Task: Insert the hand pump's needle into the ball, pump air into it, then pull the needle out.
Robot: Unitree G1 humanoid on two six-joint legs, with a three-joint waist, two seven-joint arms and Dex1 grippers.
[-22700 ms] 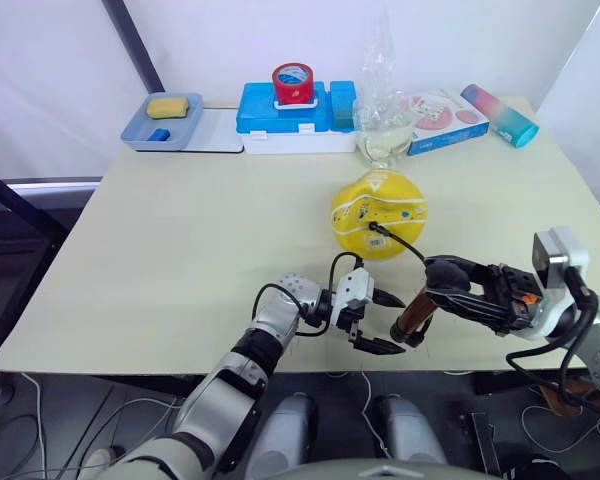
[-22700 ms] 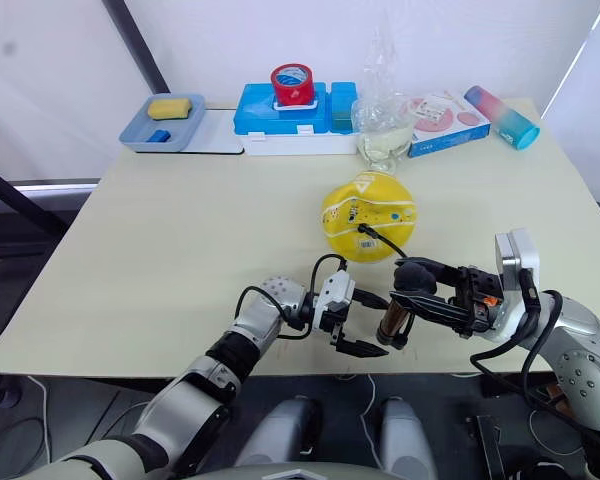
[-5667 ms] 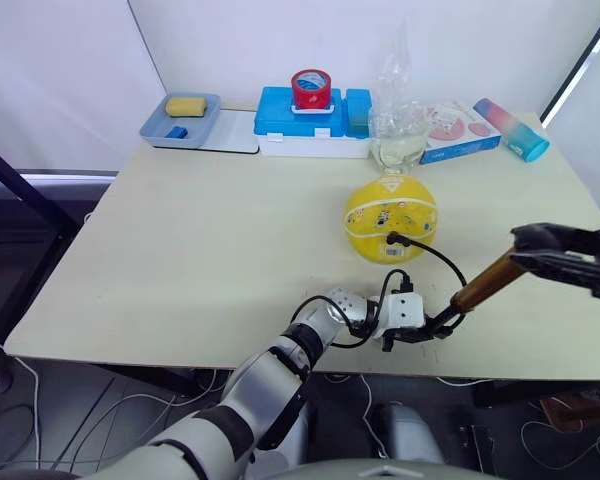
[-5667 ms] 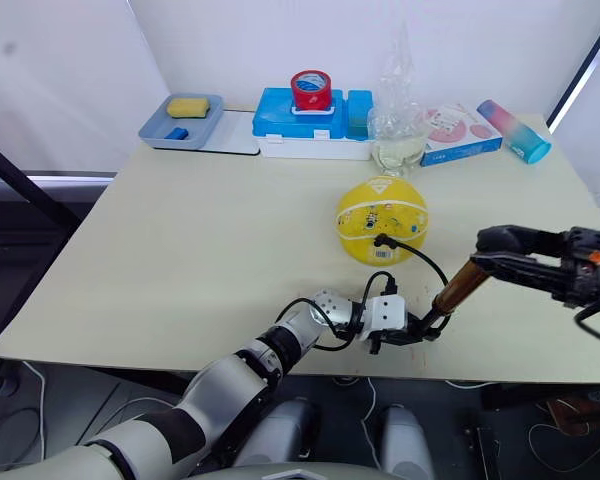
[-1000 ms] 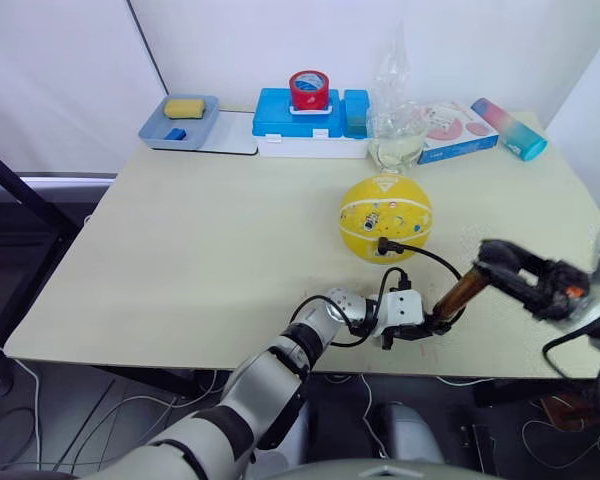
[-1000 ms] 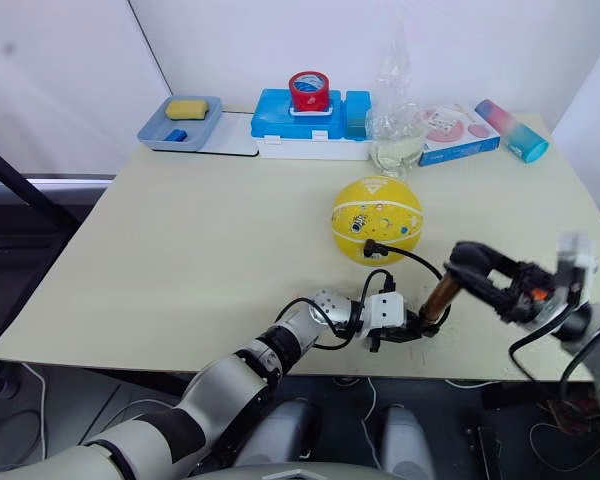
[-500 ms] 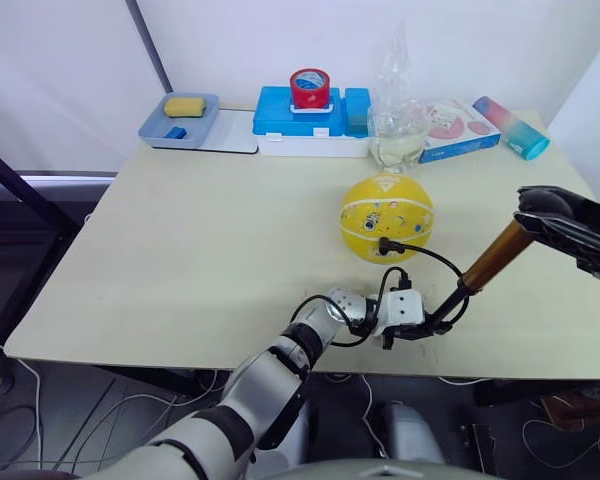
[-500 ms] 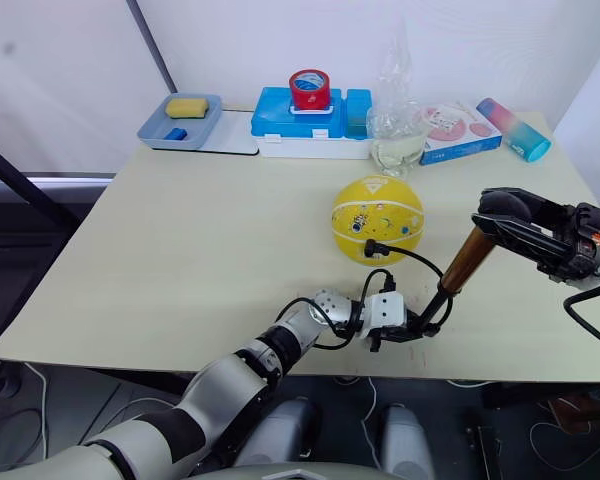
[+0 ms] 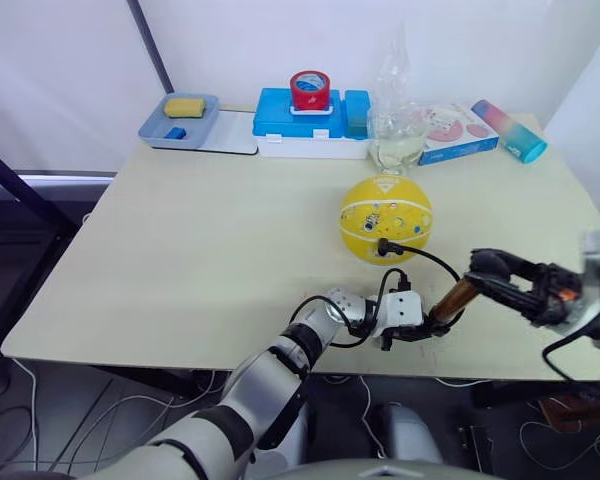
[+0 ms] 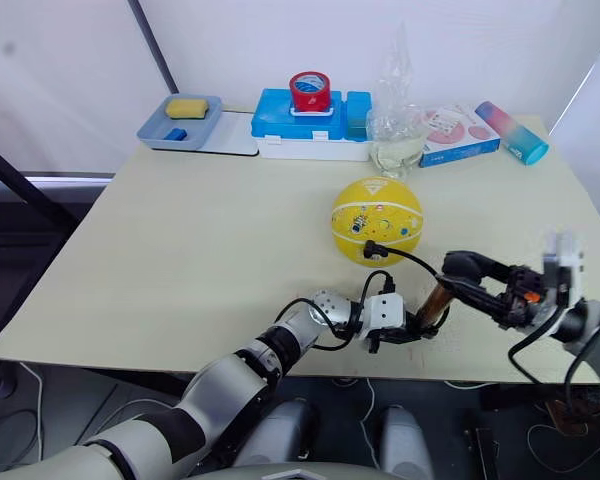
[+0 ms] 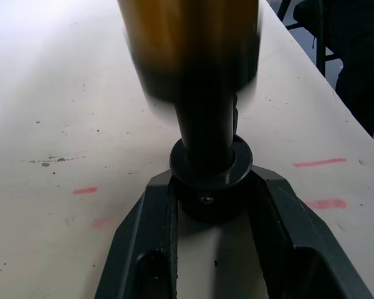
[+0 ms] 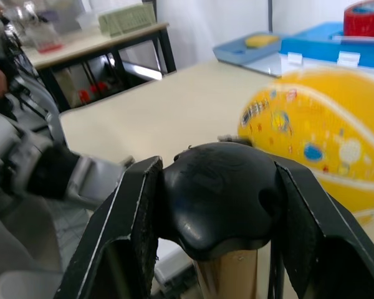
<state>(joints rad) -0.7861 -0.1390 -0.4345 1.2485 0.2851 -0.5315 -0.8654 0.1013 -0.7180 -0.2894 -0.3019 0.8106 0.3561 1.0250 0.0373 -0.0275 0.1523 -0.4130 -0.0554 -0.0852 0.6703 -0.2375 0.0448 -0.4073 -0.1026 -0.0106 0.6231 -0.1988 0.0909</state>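
Note:
The round yellow ball (image 9: 385,218) sits mid-table. The needle's black fitting (image 9: 383,243) is stuck into its near side, and the thin black hose (image 9: 430,258) loops from there to the hand pump (image 9: 452,298). The pump leans near the table's front edge. My left gripper (image 9: 427,328) lies on the table, shut on the pump's black end cap (image 11: 210,180). My right gripper (image 9: 483,266) is shut on the black handle (image 12: 218,187), low and close above the copper tube. The needle's metal tip is hidden inside the ball.
Along the far edge stand a blue tray (image 9: 152,133) with a yellow sponge (image 9: 185,107), a blue box (image 9: 310,115) topped by a red tape roll (image 9: 311,88), a clear bag (image 9: 397,130), a pink box (image 9: 458,128) and a teal tube (image 9: 510,130).
My right gripper lifted the handle up and out, then pushed it back down toward the pump's base. The left gripper moved down and across, and the ball stayed put.

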